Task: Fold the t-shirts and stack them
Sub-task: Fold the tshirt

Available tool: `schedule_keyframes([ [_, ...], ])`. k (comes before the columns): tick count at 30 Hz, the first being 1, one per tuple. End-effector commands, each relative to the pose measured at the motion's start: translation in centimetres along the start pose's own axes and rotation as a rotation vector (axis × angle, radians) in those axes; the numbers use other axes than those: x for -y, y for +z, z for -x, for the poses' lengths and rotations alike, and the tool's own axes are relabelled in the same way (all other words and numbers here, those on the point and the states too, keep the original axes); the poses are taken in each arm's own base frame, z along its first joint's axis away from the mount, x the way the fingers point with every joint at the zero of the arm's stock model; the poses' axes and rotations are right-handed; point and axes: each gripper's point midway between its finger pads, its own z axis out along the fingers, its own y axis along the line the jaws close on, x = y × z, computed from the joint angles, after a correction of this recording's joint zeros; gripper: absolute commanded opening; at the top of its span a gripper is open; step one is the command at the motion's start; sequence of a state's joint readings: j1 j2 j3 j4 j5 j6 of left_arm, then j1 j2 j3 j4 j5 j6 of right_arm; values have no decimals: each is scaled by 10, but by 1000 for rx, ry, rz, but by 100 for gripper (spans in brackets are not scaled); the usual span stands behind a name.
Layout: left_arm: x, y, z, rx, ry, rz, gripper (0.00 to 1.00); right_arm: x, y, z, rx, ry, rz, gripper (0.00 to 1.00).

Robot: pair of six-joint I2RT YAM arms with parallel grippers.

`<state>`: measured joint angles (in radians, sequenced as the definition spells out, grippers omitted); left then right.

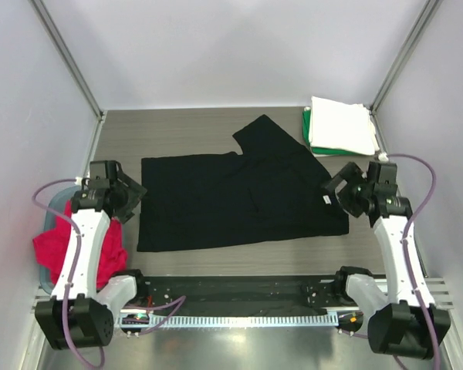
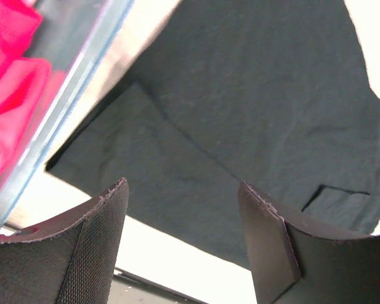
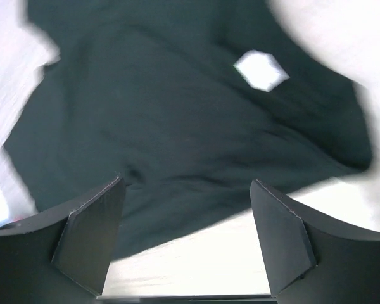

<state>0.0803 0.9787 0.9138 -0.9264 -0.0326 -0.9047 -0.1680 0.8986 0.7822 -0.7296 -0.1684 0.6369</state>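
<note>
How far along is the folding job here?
Done: white shirt folded on a green shirt, far right corner. In hand: black t-shirt lies part-folded; left pincer and right pincer open over its ends, holding nothing. Remaining: finish and stack it, then the red shirt in the tub.

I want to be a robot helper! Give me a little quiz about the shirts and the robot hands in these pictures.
1. True or false: the left gripper is holding the black t-shirt.
2. Which colour t-shirt lies on top of the green t-shirt at the back right? A white, B pink, C yellow.
3. Fill in: the right gripper has its jaws ____.
Key: 1 false, its jaws are apart and empty. 2 A, the white t-shirt. 3 open.
</note>
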Motion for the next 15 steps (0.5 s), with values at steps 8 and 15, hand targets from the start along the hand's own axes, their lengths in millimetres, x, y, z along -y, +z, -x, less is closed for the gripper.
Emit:
schedule_keyframes([
  [8,85,35,-3,-162,305,-84,66,-176,44,6,-132,-455,299,88],
  [15,56,25,-15,-172,485,-29,73,-229,133,67,-48,-660,181,90],
])
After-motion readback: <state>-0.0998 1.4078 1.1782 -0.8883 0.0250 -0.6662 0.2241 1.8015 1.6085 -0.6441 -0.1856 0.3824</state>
